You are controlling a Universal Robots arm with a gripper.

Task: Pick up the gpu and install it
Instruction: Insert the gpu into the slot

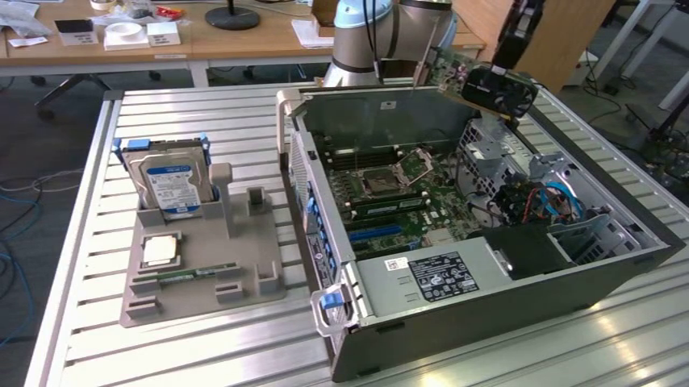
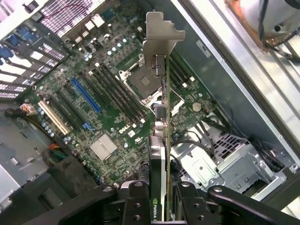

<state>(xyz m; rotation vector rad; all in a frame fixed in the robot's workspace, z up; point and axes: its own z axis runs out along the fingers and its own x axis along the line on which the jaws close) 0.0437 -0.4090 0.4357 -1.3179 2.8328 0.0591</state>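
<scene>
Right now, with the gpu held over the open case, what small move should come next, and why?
Probably carry the gpu sideways toward the blue expansion slot. The hand grips the card above the motherboard, and in the wrist view it lines up with the CPU socket, apart from that slot.

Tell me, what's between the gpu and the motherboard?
Nothing, just air: in the exterior view the gpu hangs above the motherboard, held by the pincer.
</scene>
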